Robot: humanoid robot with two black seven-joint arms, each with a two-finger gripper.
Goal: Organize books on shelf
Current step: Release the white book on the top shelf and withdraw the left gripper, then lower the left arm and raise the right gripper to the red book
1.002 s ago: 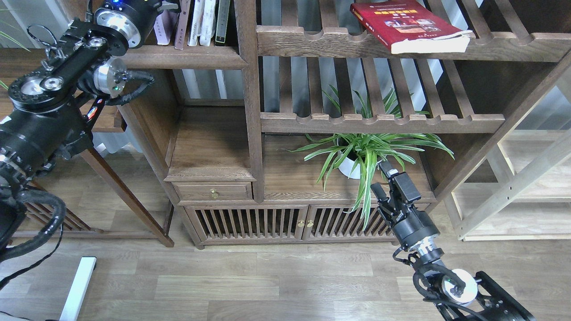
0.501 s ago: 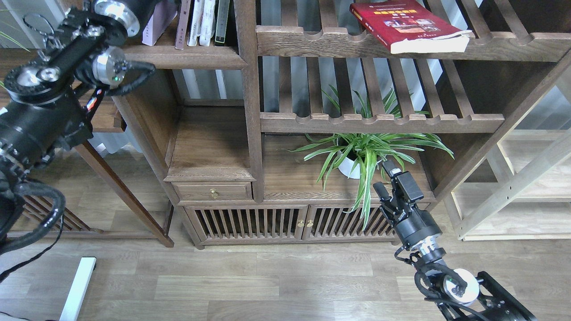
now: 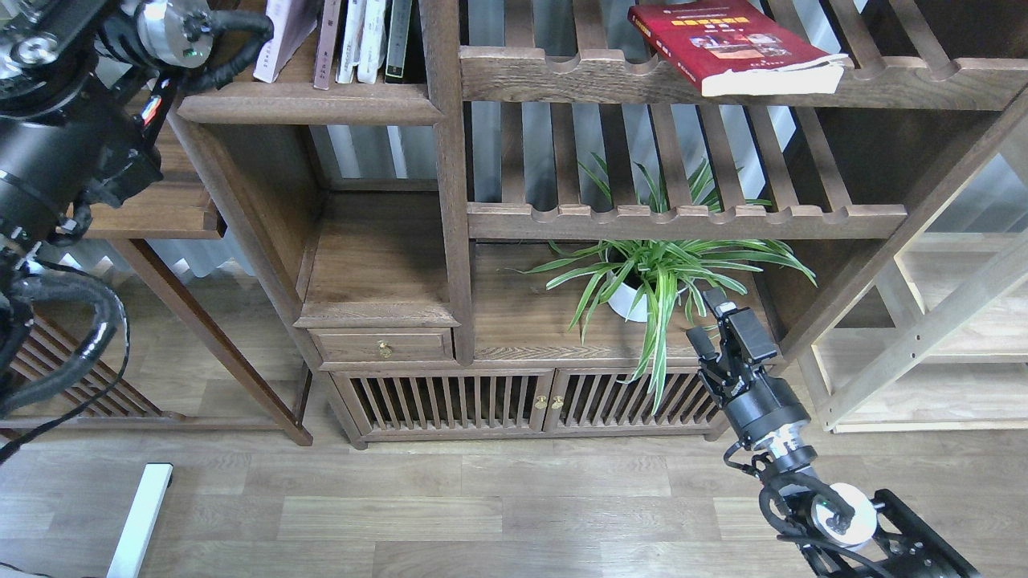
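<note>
Head view shows my right arm coming up from the lower right corner, its fingers (image 3: 717, 317) pointing up and away from me with a visible gap between the two, holding nothing. Just up and to the left of those fingers stands a spider plant (image 3: 662, 273) in a white pot (image 3: 628, 303), some of its long leaves drooping past the cabinet edge close beside my fingers; I cannot tell whether any leaf touches them. Far above my right fingers, a thick red book (image 3: 727, 40) with a yellow title lies flat on the upper slatted rack (image 3: 562, 76), its page edge jutting out over the scalloped front rail. Well up and to the left of my right fingers is the shelf (image 3: 309, 104), a dark board with a rounded front edge, and on it a pale lavender book (image 3: 277, 44) leans tilted, its bottom toward the left, beside a row of thin upright books (image 3: 365, 40) that stand against the thick post (image 3: 442, 120). My left arm (image 3: 72, 120) enters from the left and runs up past the top left corner, so its fingers are out of sight and I cannot tell whether they are spread or pressed together. Its elbow joint sits just left of the lavender book.
</note>
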